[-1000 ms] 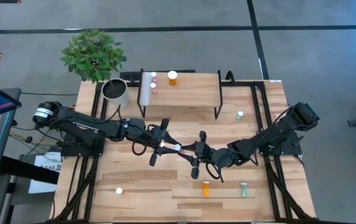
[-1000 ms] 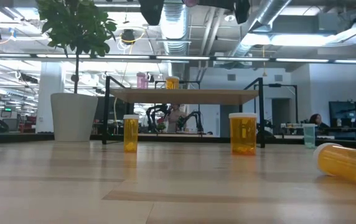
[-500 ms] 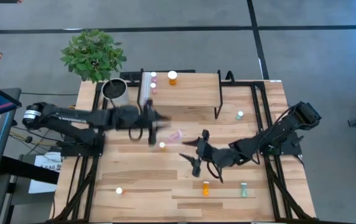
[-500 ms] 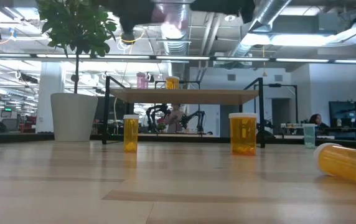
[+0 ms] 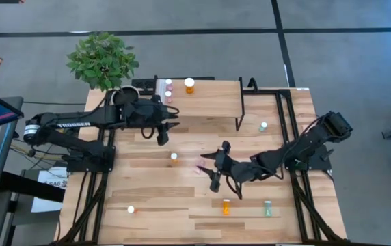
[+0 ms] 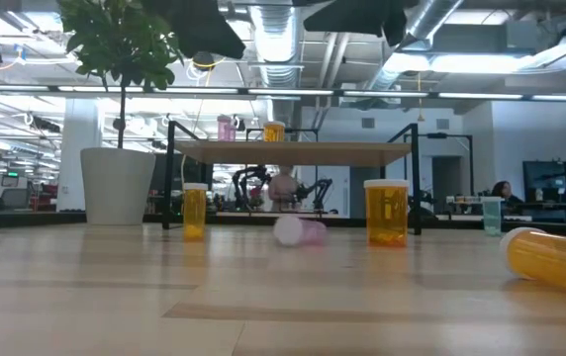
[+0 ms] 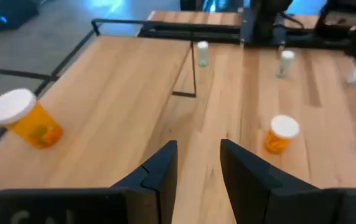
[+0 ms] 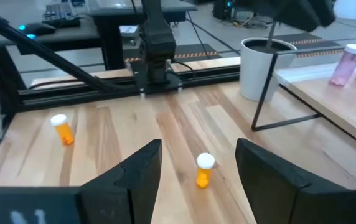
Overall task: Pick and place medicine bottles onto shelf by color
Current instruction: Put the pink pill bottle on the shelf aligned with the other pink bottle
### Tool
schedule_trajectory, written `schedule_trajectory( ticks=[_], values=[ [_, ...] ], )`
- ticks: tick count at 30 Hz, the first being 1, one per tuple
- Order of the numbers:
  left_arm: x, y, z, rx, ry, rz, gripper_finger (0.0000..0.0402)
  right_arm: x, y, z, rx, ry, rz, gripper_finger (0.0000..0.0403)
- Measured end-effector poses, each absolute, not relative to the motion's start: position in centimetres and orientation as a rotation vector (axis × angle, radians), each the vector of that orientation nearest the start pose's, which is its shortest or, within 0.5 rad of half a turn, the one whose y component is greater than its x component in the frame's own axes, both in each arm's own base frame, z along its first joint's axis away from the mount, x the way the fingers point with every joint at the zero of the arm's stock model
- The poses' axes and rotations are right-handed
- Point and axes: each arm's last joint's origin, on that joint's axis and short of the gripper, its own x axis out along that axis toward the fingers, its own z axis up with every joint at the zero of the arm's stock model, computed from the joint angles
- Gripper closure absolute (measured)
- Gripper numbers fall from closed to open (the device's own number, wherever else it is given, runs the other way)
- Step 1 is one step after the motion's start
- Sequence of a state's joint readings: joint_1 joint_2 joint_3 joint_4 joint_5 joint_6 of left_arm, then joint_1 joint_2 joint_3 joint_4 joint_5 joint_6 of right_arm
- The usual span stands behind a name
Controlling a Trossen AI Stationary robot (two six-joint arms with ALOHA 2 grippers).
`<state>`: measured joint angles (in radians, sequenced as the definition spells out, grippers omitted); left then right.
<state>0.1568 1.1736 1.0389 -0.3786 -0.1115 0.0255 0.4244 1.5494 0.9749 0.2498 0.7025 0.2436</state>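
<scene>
Pink bottle point(image 5: 201, 167) lies on the worktop point(image 5: 147, 198), seemingly just beside the right claw point(image 5: 214, 166), which gapes empty. Left claw point(image 5: 166, 128), parted and empty, hangs by the shelf point(image 5: 209, 102).

This is a robotics lab in an open industrial hall — beyond the wooden table point(image 6: 283, 297) run exposed silver ducts point(image 6: 278, 40) and pipes under strip lights. Behind the left gripper point(image 5: 166, 127) a potted plant point(image 5: 103, 60) stands at the table's corner, over a grey floor marked with dark tape lines point(image 5: 182, 31). Far past the right gripper point(image 5: 214, 167), more dark robot arms point(image 6: 253, 183) sit at another bench — and a person point(image 6: 502, 193) works at monitors.
</scene>
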Motion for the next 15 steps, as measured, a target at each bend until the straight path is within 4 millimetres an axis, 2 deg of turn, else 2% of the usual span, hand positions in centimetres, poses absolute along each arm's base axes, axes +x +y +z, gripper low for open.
schedule_trajectory(
  ticks=[8,11,15],
  values=[
    [25.0,2.3,32.0,0.052,0.503,0.176,0.0292,31.3,12.1,24.9,0.025,0.306,-0.313,0.0176],
    [24.5,1.6,31.6,0.068,0.427,0.147,0.0292,31.2,12.0,24.5,0.002,0.352,-0.311,0.0176],
    [23.3,1.1,30.1,0.051,0.325,0.108,0.0292,31.5,11.3,24.0,0.043,0.428,-0.200,0.0177]
  ],
)
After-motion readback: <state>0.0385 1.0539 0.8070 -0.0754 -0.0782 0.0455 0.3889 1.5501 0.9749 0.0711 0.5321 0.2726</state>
